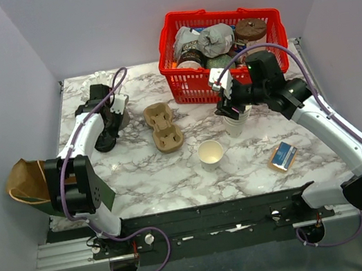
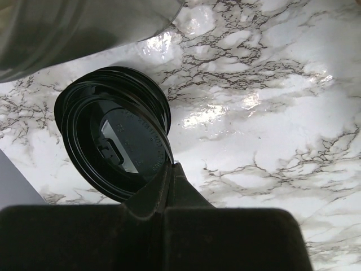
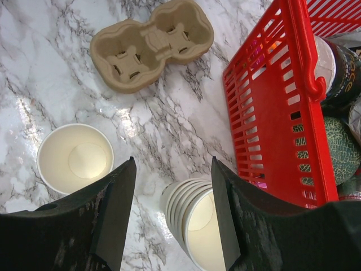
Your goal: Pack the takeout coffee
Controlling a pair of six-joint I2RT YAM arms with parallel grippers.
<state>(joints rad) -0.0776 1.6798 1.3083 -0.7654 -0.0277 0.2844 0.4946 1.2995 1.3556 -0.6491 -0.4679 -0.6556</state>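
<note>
**Takeout coffee station: stock by view**

Top external view.
- One marble table (image 1: 147, 183).
- One moulded cup carrier (image 1: 164, 127) with two wells, both empty, lying left of centre.
- One loose paper cup (image 1: 211, 153), upright and empty, near the front middle.
- One cup stack (image 1: 236, 127), standing just in front of the red basket (image 1: 187, 89).
- That one basket sits back right and holds at least four items: a grey crumpled bag (image 1: 215, 39), a brown-lidded tub (image 1: 250, 28) and a dark tin (image 1: 189, 55). The rest are too jumbled to name.
- One small blue-and-tan box (image 1: 283, 156), front right.
- One brown paper bag (image 1: 24, 183), off the table's left edge; its contents are not visible.
- One pile of black lids (image 1: 106, 141), back left, under the left gripper (image 1: 109, 120).
- The right gripper (image 1: 233, 111) hangs over the cup stack.

Left wrist view.
- The black lids are nested in a pile on the marble, and their number cannot be told.
- The left gripper is closed flat, and its tips nip the rim of the top lid (image 2: 113, 141).
- That lid sits tilted on the pile.

Right wrist view.
- The right gripper stands part open above the cup stack, and grips nothing.
- At least four nested rims show in the stack.
- The loose paper cup stands outside the left finger.
- The cup carrier lies beyond, apart from both the cup and the stack.
- The basket is on the right, with one netted melon (image 3: 341, 149) inside.
</note>
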